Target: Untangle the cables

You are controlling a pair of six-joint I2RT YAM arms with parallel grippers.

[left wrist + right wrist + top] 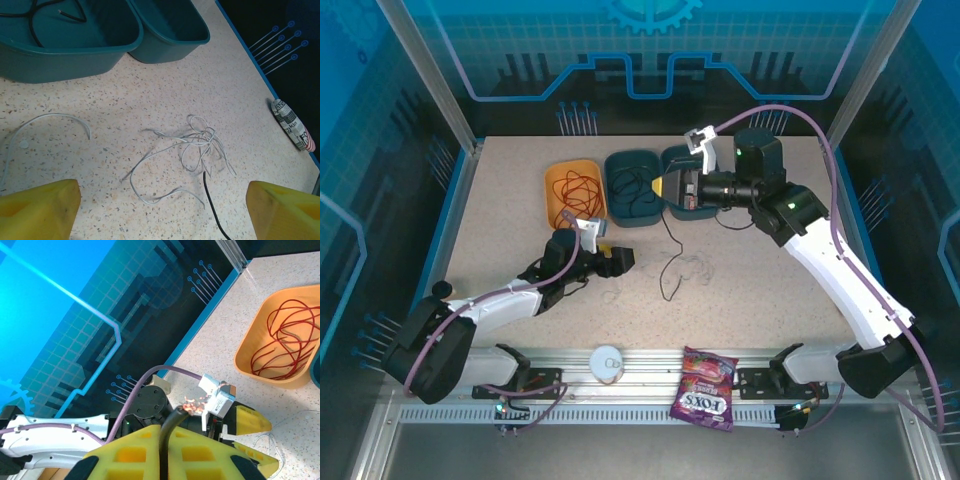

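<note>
Light — bright, even, from above the table [740,300]; we note faint soft shadows on it under the white cables [190,145]. Blur — yellow fingers [40,210] and black cable [167,440], close to the lenses.

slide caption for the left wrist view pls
Open left end effector above a loose tangle of white cables on the speckled table, black cable alongside, teal bins behind

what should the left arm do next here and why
Probably draw the left gripper back, away from the white cable tangle. Its jaws stand open with the tangle loose on the table just ahead. The black cable, gripped by the right gripper, ends beside that tangle, so keeping out of the way may let it pull clear.
</note>
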